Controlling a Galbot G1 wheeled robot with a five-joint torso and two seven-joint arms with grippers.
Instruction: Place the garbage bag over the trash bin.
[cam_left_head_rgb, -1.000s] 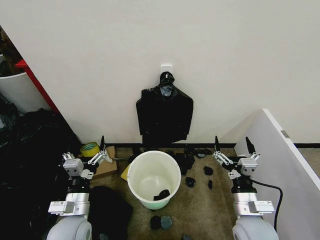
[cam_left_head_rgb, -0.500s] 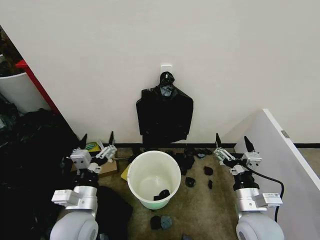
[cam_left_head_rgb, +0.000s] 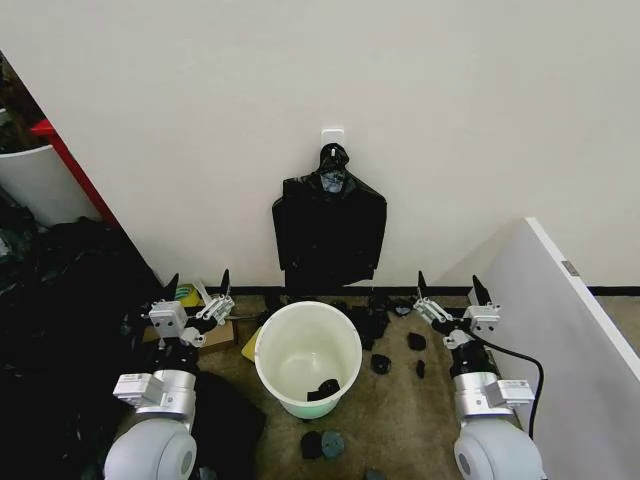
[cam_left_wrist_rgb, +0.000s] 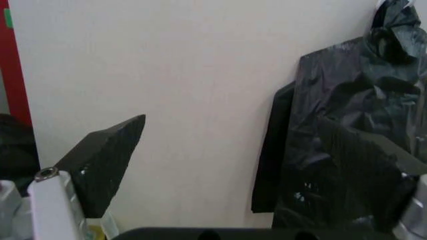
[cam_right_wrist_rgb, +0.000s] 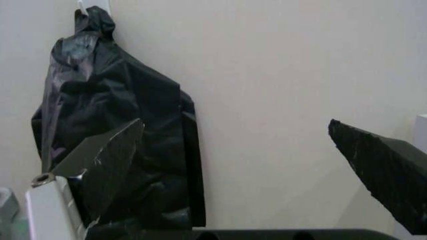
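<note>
The garbage bag (cam_left_head_rgb: 330, 225) is glossy, crinkled black plastic hanging from a white hook on the wall, straight behind the trash bin. The trash bin (cam_left_head_rgb: 262, 352) is a round white bucket with a pale green base, standing upright on the floor between my arms, with a small black scrap (cam_left_head_rgb: 326, 387) inside it. My left gripper (cam_left_head_rgb: 198, 286) is open to the left of the bin, pointing at the wall. My right gripper (cam_left_head_rgb: 448, 286) is open to the right of the bin. The bag (cam_left_wrist_rgb: 347, 125) hangs well beyond the left gripper (cam_left_wrist_rgb: 230, 120), and the bag (cam_right_wrist_rgb: 113, 90) hangs beyond the right gripper (cam_right_wrist_rgb: 233, 122).
Small black scraps (cam_left_head_rgb: 380, 363) litter the floor around and behind the bin. A cardboard box (cam_left_head_rgb: 218, 335) and a roll of yellow tape (cam_left_head_rgb: 186, 295) sit near the left arm. A white panel (cam_left_head_rgb: 560, 330) slants at the right, and dark bags (cam_left_head_rgb: 60, 300) pile up at the left.
Both arms have shifted inward toward the bin and the grippers now sit a little lower and nearer the wall. The bag and bin have not moved.
</note>
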